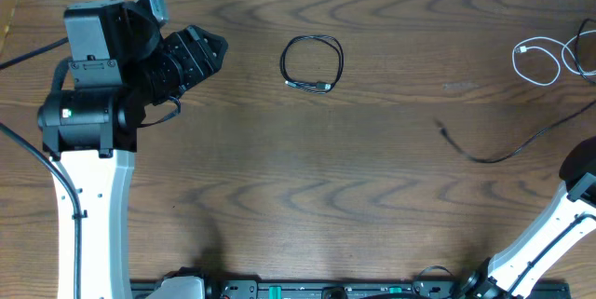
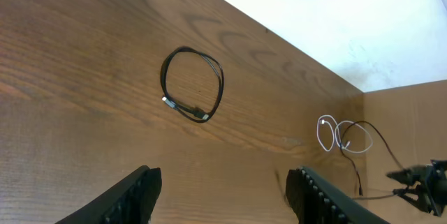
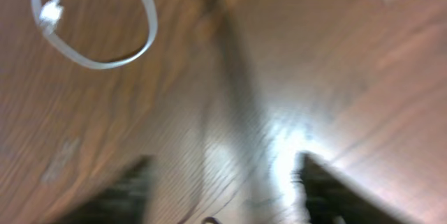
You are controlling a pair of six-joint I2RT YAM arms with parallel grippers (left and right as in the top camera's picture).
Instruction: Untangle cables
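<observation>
Risk, snagging: the white cable [image 1: 538, 61] and the loose black cable [image 1: 507, 153] seem to overlap in the left wrist view. A pull on one would likely drag the other along and tighten the crossing rather than free it.
Risk, bench edge: both of these lie far to the right of the coiled black cable [image 1: 313, 63], close to the bench [image 1: 307, 187] rim. A sideways tug there could send a plug end over the edge.
Risk, poor sight: the right wrist view is smeared, so a close made on that view alone could miss the thin cord or pinch two cords at once.
Risk, tidy coil: the coiled black cable lies alone as a neat loop with both plugs together. A careless sweep could open it or push it into the others.
Left hand [image 2: 223, 180]: fingers spread wide, holding nothing, off the bench. It sits left of the coiled black cable and points toward it, and the two are well apart.
Right hand [image 3: 223, 185]: fingers look apart and empty, though blur makes this uncertain. It is far right of the coiled black cable, over the loose black cable, with the white loop just beside and ahead of it.
</observation>
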